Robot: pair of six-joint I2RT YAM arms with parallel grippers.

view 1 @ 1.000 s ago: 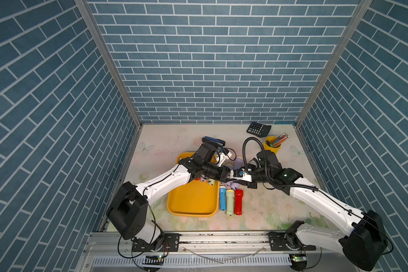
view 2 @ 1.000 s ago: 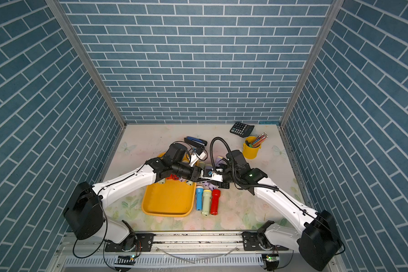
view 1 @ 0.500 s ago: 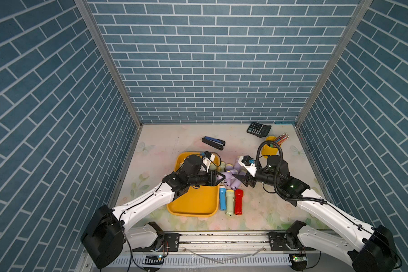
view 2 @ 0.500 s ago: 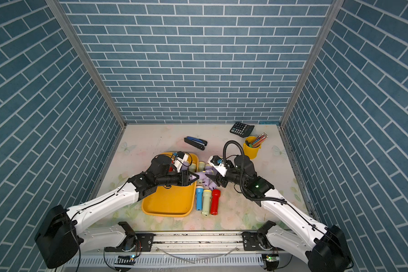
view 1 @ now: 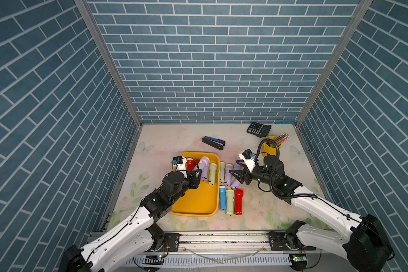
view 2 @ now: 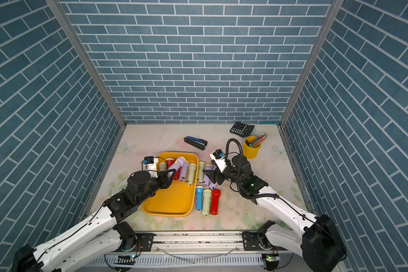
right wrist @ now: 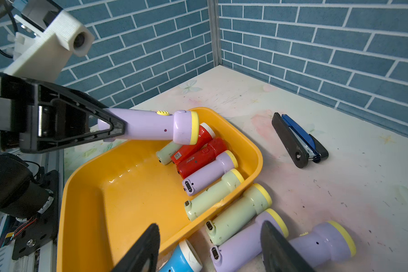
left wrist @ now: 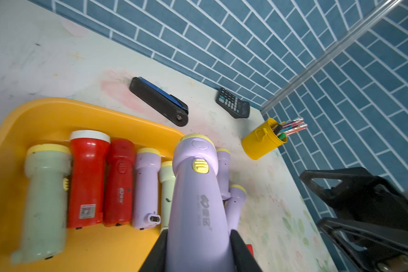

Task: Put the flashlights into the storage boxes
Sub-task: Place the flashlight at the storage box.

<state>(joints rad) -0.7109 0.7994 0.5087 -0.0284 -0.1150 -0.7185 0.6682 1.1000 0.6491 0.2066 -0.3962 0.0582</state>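
My left gripper (view 1: 199, 175) is shut on the tail of a lilac flashlight (left wrist: 196, 200) with a yellow head, held level above the far end of the yellow-orange storage box (view 1: 193, 197). Several flashlights lie side by side in the box: pale green (left wrist: 45, 200), two red (left wrist: 87, 179), lilac (left wrist: 145, 188) and pale green (right wrist: 212, 195). My right gripper (right wrist: 210, 233) hangs open and empty over the flashlights beside the box: pale green (right wrist: 240, 212), two lilac (right wrist: 320, 242). Blue (view 1: 222, 197), pale green (view 1: 229, 200) and red (view 1: 238, 200) ones lie nearer the front.
A black and blue stapler (view 1: 213, 143) lies behind the box. A calculator (view 1: 258, 129) and a yellow cup of pencils (view 1: 270, 147) stand at the back right. Blue brick walls close in three sides.
The two grippers met at the middle a second ago. The right gripper has since opened. The left arm has pulled the lilac flashlight left, over the box.
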